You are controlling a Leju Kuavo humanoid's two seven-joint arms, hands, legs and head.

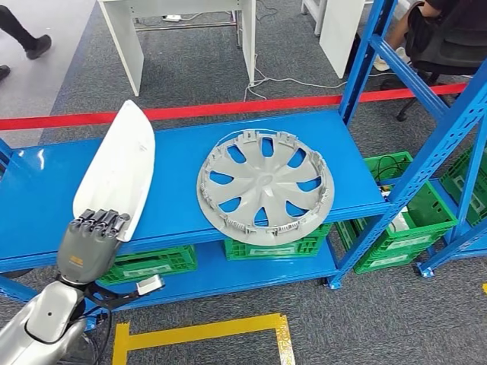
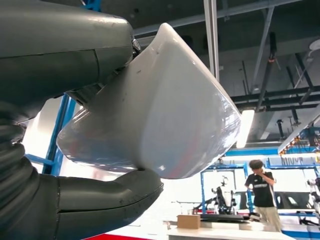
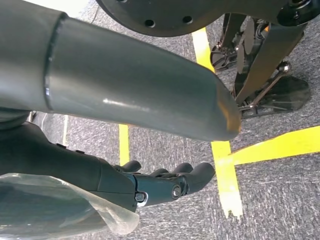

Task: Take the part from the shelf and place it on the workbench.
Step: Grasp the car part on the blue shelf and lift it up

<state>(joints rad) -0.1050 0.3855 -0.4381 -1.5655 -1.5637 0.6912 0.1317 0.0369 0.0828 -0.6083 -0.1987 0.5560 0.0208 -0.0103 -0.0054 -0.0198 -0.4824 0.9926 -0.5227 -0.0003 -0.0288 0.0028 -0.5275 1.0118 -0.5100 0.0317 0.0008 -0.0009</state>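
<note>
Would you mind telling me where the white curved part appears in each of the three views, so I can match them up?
Head view: the white part lies at lower left over the blue shelf, gripped at its near end by the left hand.
Left wrist view: it fills the centre, clamped between fingers above and thumb below.
Right wrist view: not in it.
Shared landmark: the left hand holding the part.

Part lies left of hubcap on shelf.
</note>
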